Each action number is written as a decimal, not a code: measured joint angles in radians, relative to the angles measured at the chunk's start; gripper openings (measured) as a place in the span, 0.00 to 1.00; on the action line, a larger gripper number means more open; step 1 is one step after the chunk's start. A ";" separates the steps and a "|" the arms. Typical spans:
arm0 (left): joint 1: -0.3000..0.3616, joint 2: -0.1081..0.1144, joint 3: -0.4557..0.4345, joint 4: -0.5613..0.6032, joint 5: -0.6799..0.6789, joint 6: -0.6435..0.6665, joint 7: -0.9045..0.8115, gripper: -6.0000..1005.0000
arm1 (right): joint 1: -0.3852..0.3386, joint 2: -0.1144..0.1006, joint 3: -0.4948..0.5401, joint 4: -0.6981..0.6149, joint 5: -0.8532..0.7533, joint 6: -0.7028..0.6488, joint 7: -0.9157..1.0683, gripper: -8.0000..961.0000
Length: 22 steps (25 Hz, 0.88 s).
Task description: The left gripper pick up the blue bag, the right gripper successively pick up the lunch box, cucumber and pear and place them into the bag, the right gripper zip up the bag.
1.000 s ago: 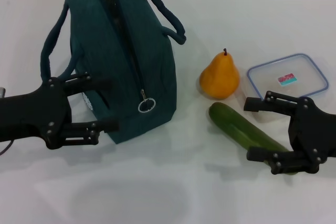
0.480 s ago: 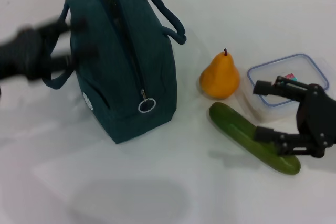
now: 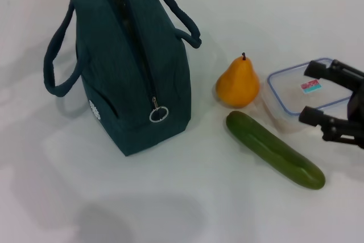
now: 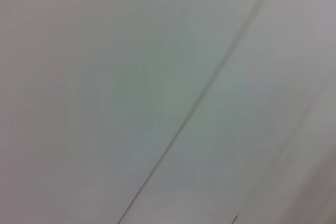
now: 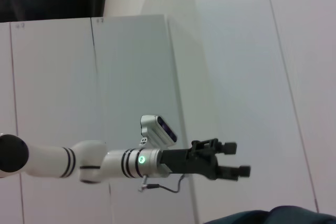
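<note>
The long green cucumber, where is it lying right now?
In the head view, the long smooth dark green cucumber lies on the robot's right, just below the orange-yellow pear and beside the clear plastic lunch box.

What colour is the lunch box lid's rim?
Blue, around a clear lunch box lid; it shows best in the head view.

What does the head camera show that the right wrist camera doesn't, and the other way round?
Only the head view shows the pear, the cucumber and the lunch box on the table, with the right gripper open over the box. Only the right wrist view shows the left gripper, open and raised in front of a white wall. Both show the blue bag, though the wrist view catches only a sliver of it.
</note>
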 joint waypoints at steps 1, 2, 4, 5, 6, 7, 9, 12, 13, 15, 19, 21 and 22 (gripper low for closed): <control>-0.001 0.004 0.003 0.039 0.037 -0.006 -0.080 0.87 | -0.001 -0.003 0.000 0.000 0.004 0.000 -0.001 0.89; -0.002 0.006 0.010 0.082 0.085 -0.006 -0.155 0.87 | -0.001 -0.006 0.001 0.000 0.007 0.000 -0.002 0.89; -0.004 0.003 0.037 0.177 0.181 -0.008 -0.279 0.87 | -0.002 -0.011 0.007 0.000 0.009 0.000 -0.002 0.89; -0.004 -0.002 0.057 0.224 0.229 -0.010 -0.337 0.87 | -0.004 -0.015 0.018 0.000 0.009 0.000 -0.002 0.89; -0.005 -0.008 0.083 0.274 0.283 -0.011 -0.404 0.87 | -0.005 -0.016 0.021 0.001 0.009 0.000 -0.003 0.89; -0.006 -0.017 0.115 0.334 0.339 -0.011 -0.482 0.87 | -0.007 -0.016 0.024 0.001 0.009 0.000 -0.004 0.89; -0.010 -0.027 0.229 0.457 0.460 -0.007 -0.674 0.87 | -0.013 -0.016 0.030 0.000 0.010 0.000 -0.006 0.89; -0.011 -0.029 0.319 0.529 0.502 -0.006 -0.773 0.87 | -0.018 -0.016 0.036 0.000 0.011 0.000 -0.008 0.89; -0.010 -0.033 0.354 0.561 0.508 -0.005 -0.799 0.87 | -0.020 -0.016 0.037 0.000 0.011 0.000 -0.009 0.89; -0.010 -0.040 0.390 0.606 0.513 0.004 -0.831 0.87 | -0.024 -0.016 0.038 -0.001 0.011 0.000 -0.009 0.89; -0.013 -0.057 0.423 0.664 0.548 0.040 -0.875 0.87 | -0.032 -0.017 0.039 -0.001 0.011 0.000 -0.010 0.89; -0.014 -0.064 0.424 0.673 0.555 0.055 -0.883 0.87 | -0.039 -0.017 0.039 -0.001 0.014 0.000 -0.010 0.89; -0.014 -0.066 0.424 0.675 0.555 0.058 -0.885 0.87 | -0.044 -0.017 0.039 -0.001 0.016 -0.001 -0.010 0.89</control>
